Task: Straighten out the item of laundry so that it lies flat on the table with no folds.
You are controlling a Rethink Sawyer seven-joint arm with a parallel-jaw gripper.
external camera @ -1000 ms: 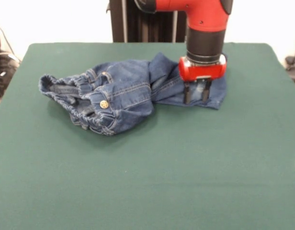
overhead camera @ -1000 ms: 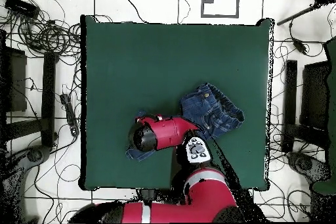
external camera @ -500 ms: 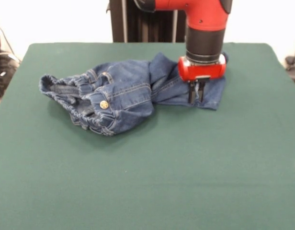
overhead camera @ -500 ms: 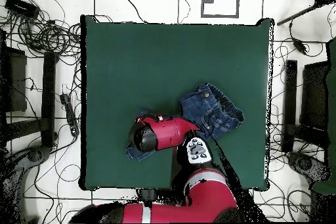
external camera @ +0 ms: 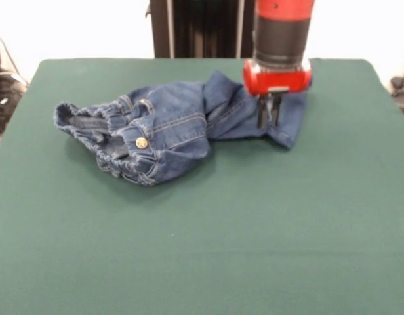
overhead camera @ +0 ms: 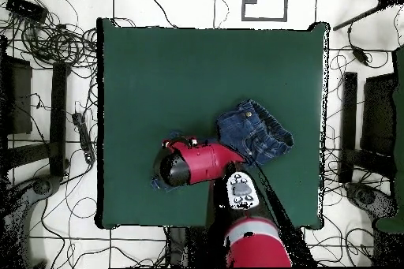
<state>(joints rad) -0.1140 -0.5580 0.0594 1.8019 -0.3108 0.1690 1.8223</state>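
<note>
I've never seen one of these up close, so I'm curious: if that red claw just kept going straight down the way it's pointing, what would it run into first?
The gripper points straight down, shut on the jeans leg. Going on, it would meet that denim at once, then the green table beneath.

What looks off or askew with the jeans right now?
The jeans lie bunched, with the waistband end crumpled and one leg folded. The gripper is shut on that leg's end, raising it off the table.
</note>
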